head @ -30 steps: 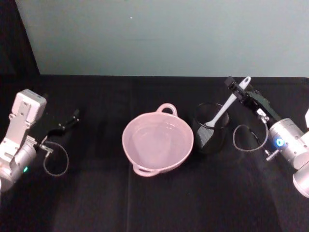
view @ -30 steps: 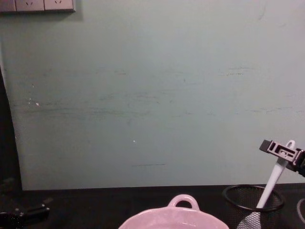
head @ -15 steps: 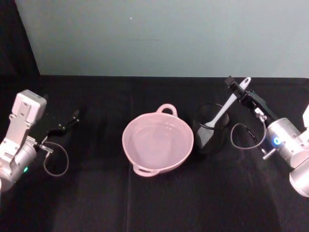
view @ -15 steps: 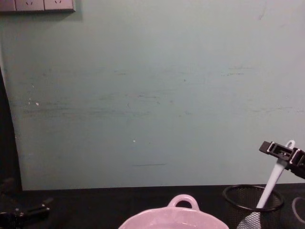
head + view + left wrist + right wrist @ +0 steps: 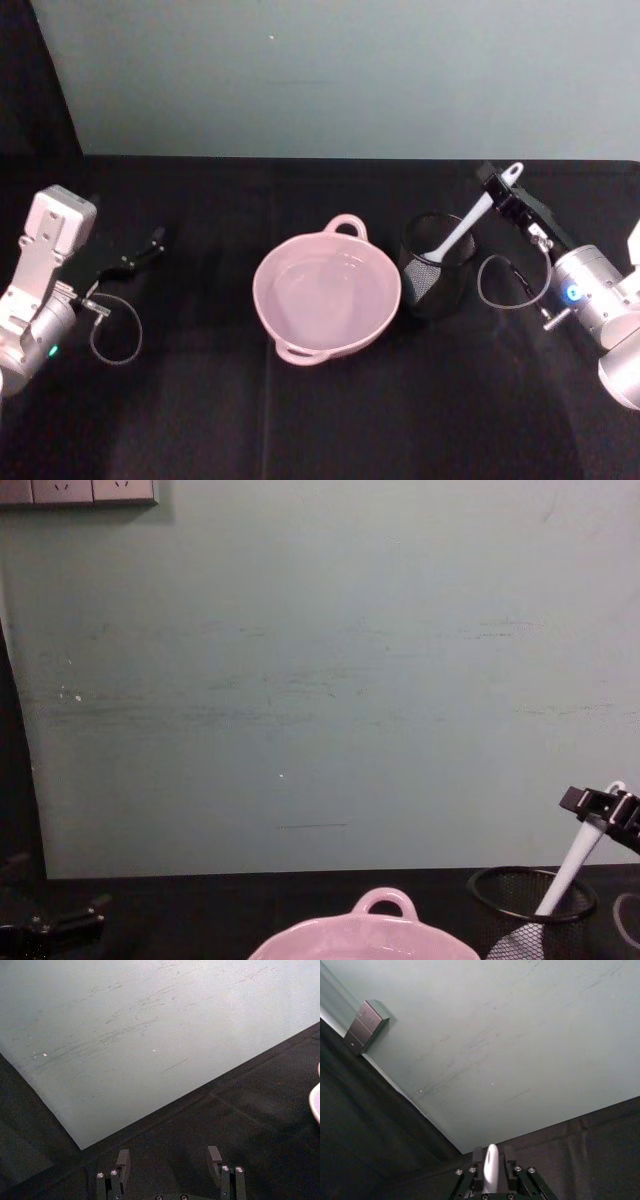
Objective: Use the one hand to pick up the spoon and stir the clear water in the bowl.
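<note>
Left end effector (image 5: 168,1159): fingers wide apart, empty, low over the tabletop's (image 5: 200,400) left side, well apart from the bowl.
Bowl (image 5: 260,296): mid-tabletop, holding clear water (image 5: 325,290); bare tabletop in front.
Mesh cup (image 5: 440,296): just beside the bowl's right rim.
Spoon (image 5: 458,232): head in the cup, handle tilted up rightward.
Right end effector (image 5: 503,190): closed on the spoon's handle end, near the tabletop's back edge.

black table (image 5: 300,420) bears the bowl (image 5: 268,312) and mesh cup (image 5: 440,295).
</note>
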Motion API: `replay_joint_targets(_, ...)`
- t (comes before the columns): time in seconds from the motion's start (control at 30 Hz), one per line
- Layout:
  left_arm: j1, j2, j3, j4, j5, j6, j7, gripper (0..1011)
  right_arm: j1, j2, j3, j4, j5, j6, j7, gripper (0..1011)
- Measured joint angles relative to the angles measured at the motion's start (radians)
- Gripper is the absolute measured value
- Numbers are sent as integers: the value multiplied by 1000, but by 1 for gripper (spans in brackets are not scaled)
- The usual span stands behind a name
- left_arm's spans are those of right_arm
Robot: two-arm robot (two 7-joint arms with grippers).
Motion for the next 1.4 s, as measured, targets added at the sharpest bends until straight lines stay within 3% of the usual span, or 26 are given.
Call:
replay_joint_targets(0.13,0,0,0,0,0,0,0,1011,-3,8,-4,-17,-6,-4,-1,170)
replay_joint_targets(0.23,0,0,0,0,0,0,0,1011,-10,25,-13,-54,-36,-12,-14,111)
replay_joint_targets(0.5,0,0,0,0,0,0,0,1012,-18,74,-37,-152,-136,-17,-47,112)
replay_joint_targets(0.8,0,0,0,0,0,0,0,1011,-3,147,-65,-280,-259,34,-49,111)
replay_joint_targets(1.17,0,0,0,0,0,0,0,1011,19,198,-87,-368,-301,97,13,112)
replay_joint_targets(1.4,0,0,0,0,0,0,0,1011,22,201,-89,-371,-303,102,23,112)
